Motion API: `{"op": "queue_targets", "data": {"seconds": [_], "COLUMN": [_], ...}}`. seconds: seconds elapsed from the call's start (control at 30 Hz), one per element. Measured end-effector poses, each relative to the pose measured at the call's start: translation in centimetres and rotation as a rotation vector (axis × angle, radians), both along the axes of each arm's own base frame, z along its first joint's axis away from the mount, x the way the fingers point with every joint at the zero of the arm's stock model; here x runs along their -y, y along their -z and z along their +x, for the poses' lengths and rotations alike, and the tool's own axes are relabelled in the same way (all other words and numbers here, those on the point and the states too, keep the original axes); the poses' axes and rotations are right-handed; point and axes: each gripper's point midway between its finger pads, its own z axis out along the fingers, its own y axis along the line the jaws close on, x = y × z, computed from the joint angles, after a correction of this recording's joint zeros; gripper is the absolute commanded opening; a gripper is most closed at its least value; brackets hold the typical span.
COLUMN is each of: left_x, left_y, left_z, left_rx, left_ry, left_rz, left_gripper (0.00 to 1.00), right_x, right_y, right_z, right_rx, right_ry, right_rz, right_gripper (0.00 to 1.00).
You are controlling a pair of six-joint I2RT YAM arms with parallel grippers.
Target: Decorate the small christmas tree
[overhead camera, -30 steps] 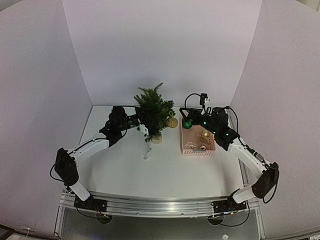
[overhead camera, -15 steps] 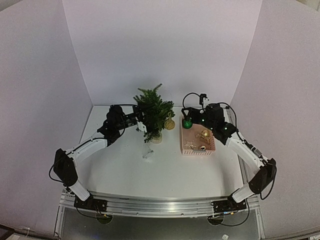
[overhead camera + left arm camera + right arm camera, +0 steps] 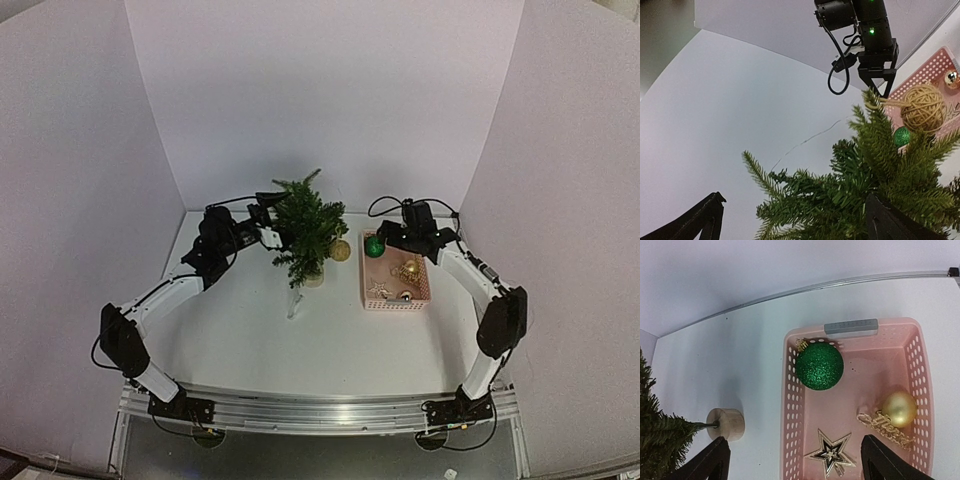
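since a second ago, both arms have shifted. on the near right, the right arm's elbow has folded in closer to the pink basket point(image 3: 790, 405). the right gripper point(image 3: 796, 440) hangs over the basket's far half, its fingers spread with nothing between them. the left gripper point(image 3: 270, 216) has risen from low beside the trunk to the upper left of the small christmas tree point(image 3: 305, 225). its fingers stand wide apart with branches between them, and they pinch none.

we find the tree upright on the table point(image 3: 240, 330), between the two arms and just left of the basket. its pale round base point(image 3: 726, 424) rests on the table, apart from the basket wall. a twine ball point(image 3: 923, 107) hangs at the tree's right-hand branches.

inside the basket, nearest us, lies a gold star point(image 3: 831, 453). beyond it to the right sits a gold ball point(image 3: 899, 409), touching a gold script piece point(image 3: 885, 430). farthest is a green glitter ball point(image 3: 819, 365), at the left wall below the grey handle tag.
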Motion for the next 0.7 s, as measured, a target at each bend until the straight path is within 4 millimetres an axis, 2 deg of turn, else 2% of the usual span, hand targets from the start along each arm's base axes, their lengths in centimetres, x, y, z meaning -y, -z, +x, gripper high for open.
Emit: {"op": "queue_targets", "data": {"seconds": [0.17, 0.37, 0.47, 0.6, 0.7], "left_x": [-2.4, -7.4, -9.8, -12.3, -13.1], "left_y": [0.3, 1.4, 1.7, 2.0, 2.5], "left_z": [2.4, 6.2, 7.4, 8.0, 7.8], "left_rx": [-0.086, -0.239, -0.295, -0.341, -0.37], "left_ry": [-0.106, -0.288, -0.367, -0.454, -0.486], "left_rz": [-0.041, -0.112, -0.144, -0.186, -0.206], "left_gripper": [1.0, 1.0, 1.0, 1.0, 1.0], "right_x": [-1.2, -1.2, -1.2, -1.3, -1.4], "right_y": [3.1, 6.8, 8.4, 10.6, 12.0], "right_z": [2.9, 6.1, 7.5, 8.8, 9.1], "right_rx": [-0.055, -0.098, -0.106, -0.12, -0.135], "right_ry": [-0.112, -0.169, -0.19, -0.22, -0.234], "right_rz": [-0.006, -0.009, -0.018, -0.033, -0.044], "right_gripper": [0.9, 0.9, 0.9, 0.86, 0.82]}}
